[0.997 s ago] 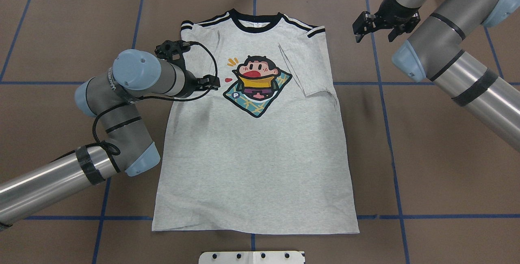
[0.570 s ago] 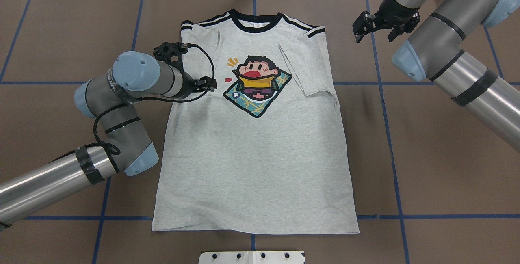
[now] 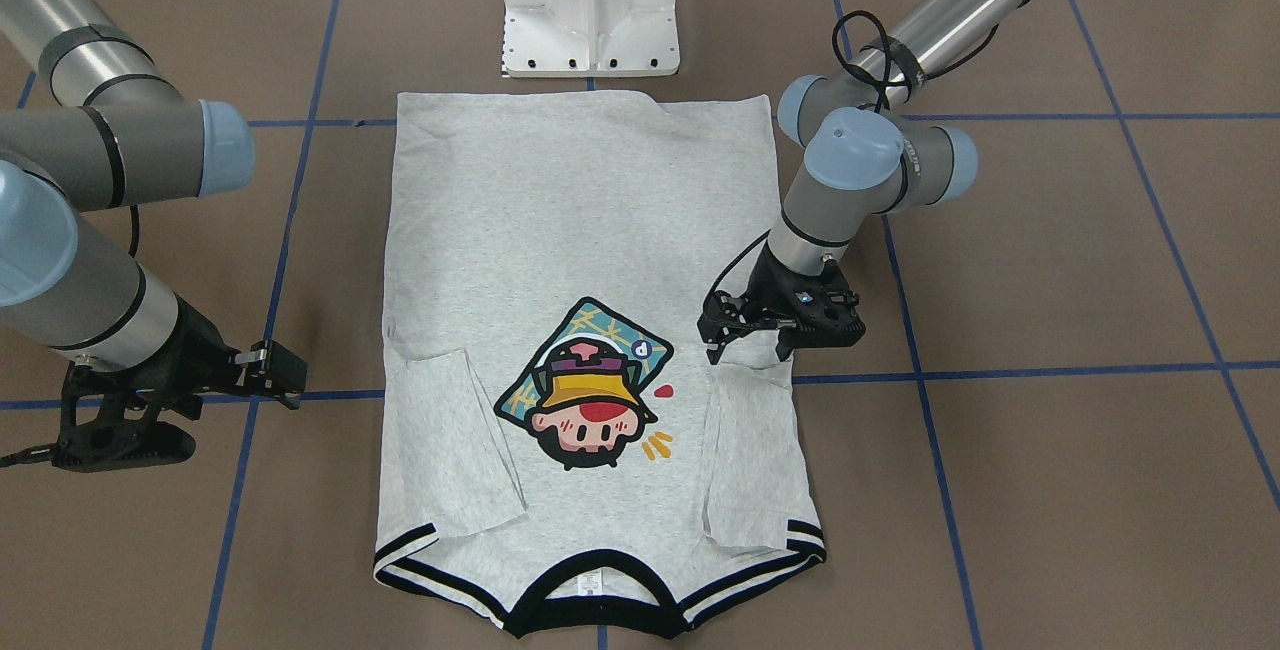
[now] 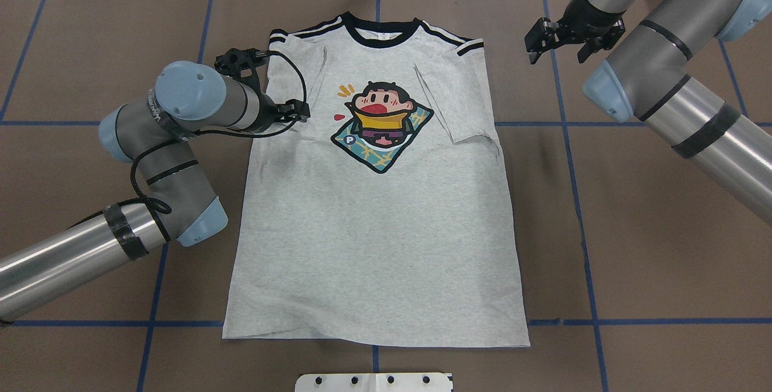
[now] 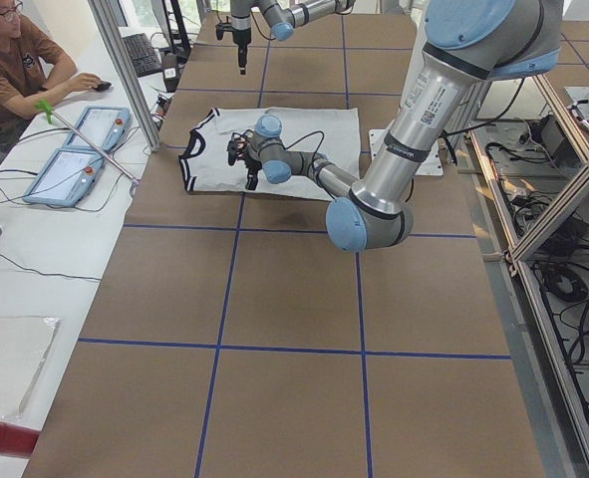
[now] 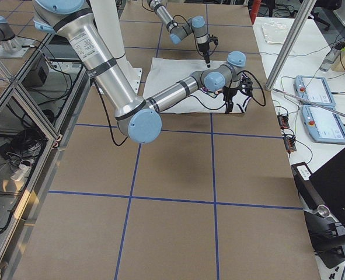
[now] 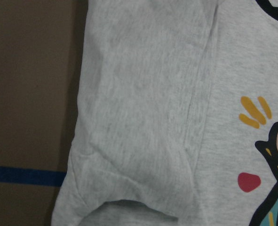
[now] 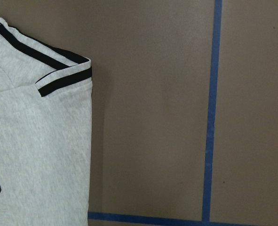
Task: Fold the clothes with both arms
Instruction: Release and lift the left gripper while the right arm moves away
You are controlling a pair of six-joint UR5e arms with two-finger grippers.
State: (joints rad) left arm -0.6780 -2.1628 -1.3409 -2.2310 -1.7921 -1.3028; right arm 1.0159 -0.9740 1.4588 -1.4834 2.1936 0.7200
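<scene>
The one T-shirt [image 4: 374, 229] lies flat and face up on the table [image 4: 633, 229]. Its long axis runs straight away from me, hem [image 4: 374, 338] nearest and black collar [image 4: 380, 33] farthest. Both sleeves are already turned in over the front. My left pincer [image 3: 749, 350] hangs over the shirt's left edge, at the lower end of the left sleeve [image 3: 745, 460]. Its jaws are apart and hold nothing. Its tips seem just clear of the cloth, but my wrist hides them from above, so I am not sure. My right pincer [image 4: 558, 48] is off the shirt, beside the striped right shoulder and level with the collar. It is over bare table, also spread and empty. The right sleeve [image 4: 455, 96] lies inward of it. So my left is the nearer one, and the coming lengthwise fold, I judge, needs my right brought in to the shirt's edge first. The count: one shirt, two folded sleeves, two arms, two pincers.
</scene>
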